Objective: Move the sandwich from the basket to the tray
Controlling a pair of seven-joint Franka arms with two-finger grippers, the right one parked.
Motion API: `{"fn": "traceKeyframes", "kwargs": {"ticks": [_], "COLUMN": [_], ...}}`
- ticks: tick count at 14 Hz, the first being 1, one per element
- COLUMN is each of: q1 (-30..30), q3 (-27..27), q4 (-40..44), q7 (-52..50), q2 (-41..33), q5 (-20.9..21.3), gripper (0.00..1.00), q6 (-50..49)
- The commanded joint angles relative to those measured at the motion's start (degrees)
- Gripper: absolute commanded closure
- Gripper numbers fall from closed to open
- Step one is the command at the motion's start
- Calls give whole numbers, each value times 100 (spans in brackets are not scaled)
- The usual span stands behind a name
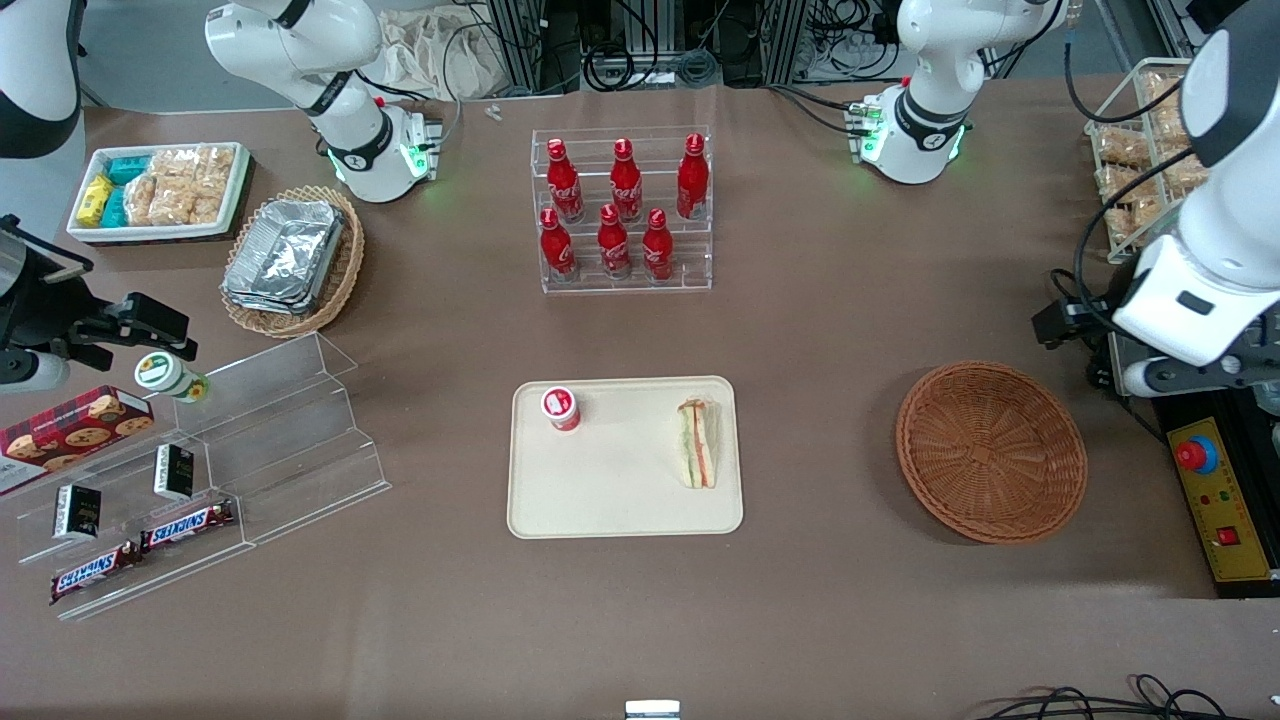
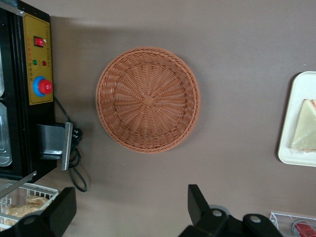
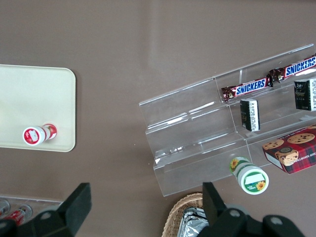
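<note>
I see the sandwich (image 1: 698, 443) lying flat on the tray (image 1: 620, 500), near the tray edge toward the working arm's end of the table, with a small red bottle with a white cap (image 1: 561, 408) standing on the same tray, well apart from it. The basket (image 1: 990, 450) sits on the brown table (image 1: 820, 330) between the tray and the working arm, with nothing in it. My gripper (image 2: 131, 212) hangs high over the table beside the basket, its two dark fingers (image 2: 197, 202) spread wide with only bare table between them, holding nothing. Nothing stands between basket and tray. Farther from the front camera than the tray is a clear rack of red cola bottles (image 1: 622, 210). Toward the parked arm's end I see a tan oval basket of foil containers (image 1: 292, 262), a white bin of packaged snacks (image 1: 160, 190), and a stepped clear display (image 1: 250, 450) with Snickers bars (image 1: 140, 550), small dark packets, a cookie box (image 1: 70, 430) and a white-capped cup (image 1: 165, 375). By the working arm sits a yellow control box with a red stop button (image 1: 1215, 500) and a wire rack of baked goods (image 1: 1140, 160), cut off at the frame edge. From the left wrist camera only a corner of the tray and part of the sandwich show.
</note>
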Motion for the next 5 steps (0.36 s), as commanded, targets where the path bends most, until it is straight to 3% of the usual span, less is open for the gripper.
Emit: {"fn": "traceKeyframes", "kwargs": {"ticks": [1,3,5], "q1": [-826,-1163,-1137], "q3": [1415,2035,2046], "q4": [-191,-270,-279], "q7": [590,898,899], "q2": [-410,-525,-534], "q5": [-417,-585,-612], "gripper": [0,0,0], "q6": [-58,-145,-137]}}
